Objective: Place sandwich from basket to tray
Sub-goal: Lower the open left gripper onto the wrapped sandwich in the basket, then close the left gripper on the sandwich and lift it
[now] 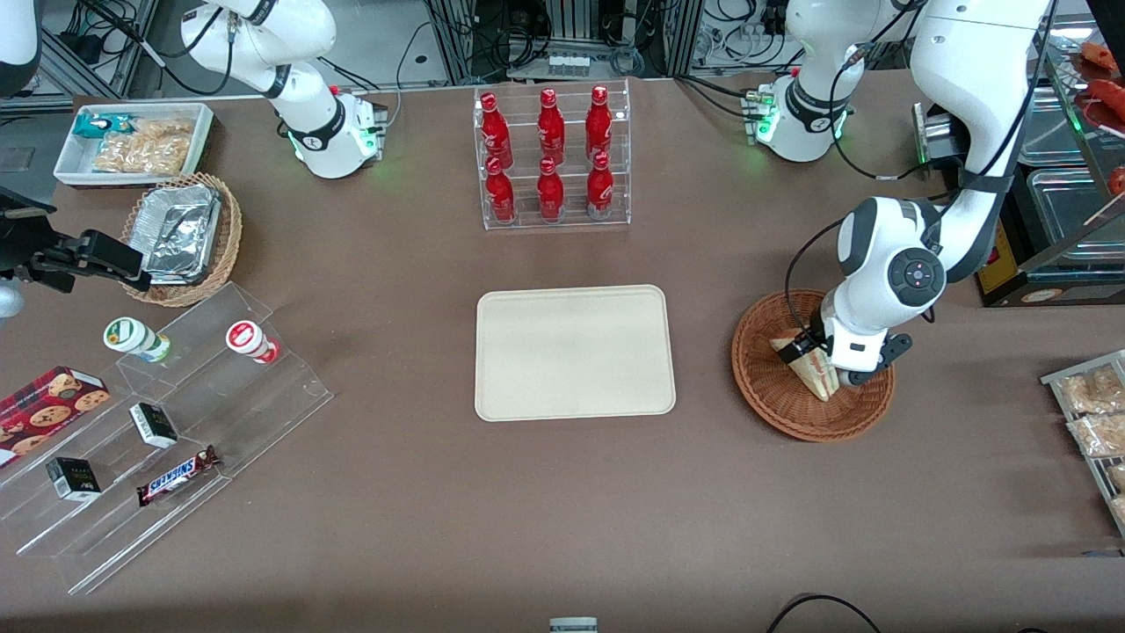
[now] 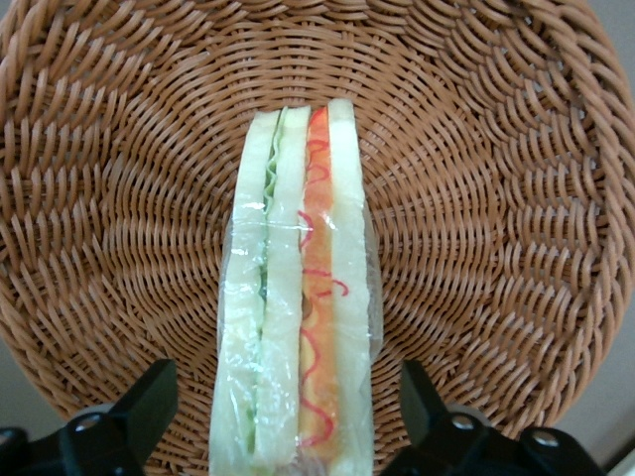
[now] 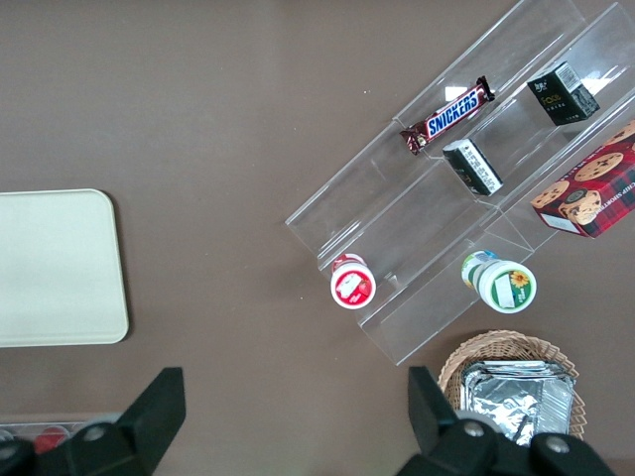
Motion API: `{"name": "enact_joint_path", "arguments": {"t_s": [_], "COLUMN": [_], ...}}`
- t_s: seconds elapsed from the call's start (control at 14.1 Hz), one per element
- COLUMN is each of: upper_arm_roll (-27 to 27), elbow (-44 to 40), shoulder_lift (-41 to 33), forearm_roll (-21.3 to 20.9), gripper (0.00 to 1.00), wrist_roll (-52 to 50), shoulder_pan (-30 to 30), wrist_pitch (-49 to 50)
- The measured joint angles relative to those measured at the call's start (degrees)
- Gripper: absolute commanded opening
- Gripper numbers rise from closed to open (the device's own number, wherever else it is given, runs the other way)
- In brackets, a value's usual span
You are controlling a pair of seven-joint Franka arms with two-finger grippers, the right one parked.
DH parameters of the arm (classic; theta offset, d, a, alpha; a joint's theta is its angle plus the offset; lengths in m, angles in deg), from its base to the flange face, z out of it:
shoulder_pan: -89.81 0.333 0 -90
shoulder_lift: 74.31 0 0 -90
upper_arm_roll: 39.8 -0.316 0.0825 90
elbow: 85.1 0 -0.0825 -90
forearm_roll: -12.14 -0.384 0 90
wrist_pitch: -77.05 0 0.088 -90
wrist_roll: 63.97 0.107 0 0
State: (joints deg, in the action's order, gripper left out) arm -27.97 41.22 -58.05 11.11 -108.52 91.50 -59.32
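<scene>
The sandwich (image 2: 298, 297), a plastic-wrapped wedge of pale bread with green and red-orange layers, lies in the round reddish-brown wicker basket (image 2: 476, 198). My gripper (image 2: 286, 387) is open and lowered over it. One black finger stands on each side of the wedge, and a gap shows between each finger and the wrap. From the front, the gripper (image 1: 813, 350) is down inside the basket (image 1: 765, 396) and covers part of the sandwich (image 1: 817, 374). The beige tray (image 1: 576, 352) lies bare at the table's middle, beside the basket toward the parked arm's end.
A clear rack of red bottles (image 1: 552, 158) stands farther from the front camera than the tray. Bagged snacks (image 1: 1094, 404) and metal trays (image 1: 1063, 202) sit at the working arm's end. An acrylic stepped stand (image 1: 158, 422) with snacks lies toward the parked arm's end.
</scene>
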Motion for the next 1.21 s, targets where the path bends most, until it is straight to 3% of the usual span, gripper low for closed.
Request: {"name": "enact_joint_path", "arguments": {"t_s": [0.14, 0.43, 0.57, 1.21], "upper_arm_roll": [0.0, 0.0, 0.0, 0.6], "elbow": [0.0, -0.1, -0.3, -2.6], "shoulder_lift": [0.1, 0.1, 0.1, -5.1], "forearm_roll": [0.0, 0.0, 0.0, -0.1], "gripper": [0.53, 0.17, 0.11, 0.12], "wrist_roll": [0.0, 0.0, 0.0, 5.0], "shoulder_pan": [0.0, 0.0, 0.0, 0.0], "wrist_pitch": [0.0, 0.0, 0.0, 0.3]}}
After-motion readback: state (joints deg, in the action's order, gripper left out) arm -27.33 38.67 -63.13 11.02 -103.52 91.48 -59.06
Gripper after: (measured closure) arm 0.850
